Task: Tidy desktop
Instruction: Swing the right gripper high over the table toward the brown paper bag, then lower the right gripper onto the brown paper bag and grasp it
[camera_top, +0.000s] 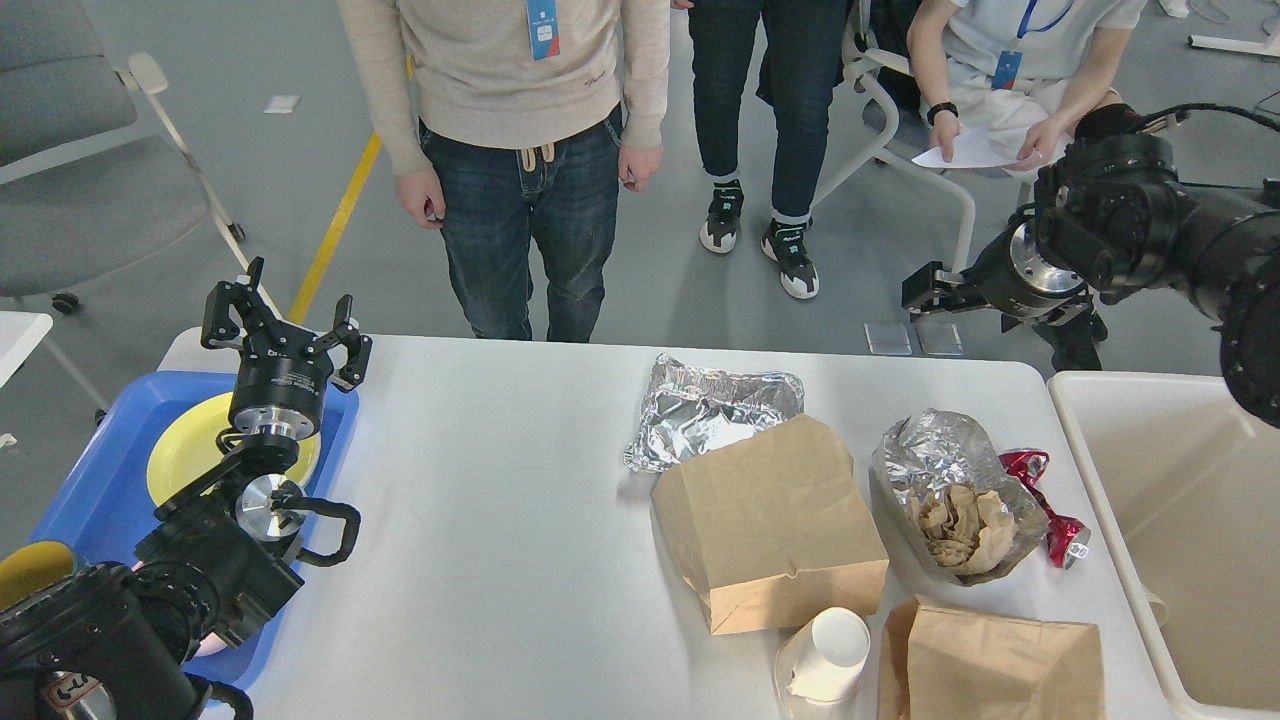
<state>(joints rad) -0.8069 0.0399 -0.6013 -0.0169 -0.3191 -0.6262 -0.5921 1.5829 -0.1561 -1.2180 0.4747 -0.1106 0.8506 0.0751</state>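
Left hand (277, 318) spread apart; right hand (925, 294) end-on, unreadable, beyond desktop (500, 520).

This looks like a robotics lab or test hall. The floor (250, 60) is bare grey with a yellow line (335, 225) running across it on the left. People with blue badges (541, 22) stand or sit on the far side of the white table (500, 520), beside grey rolling chairs (90, 170).
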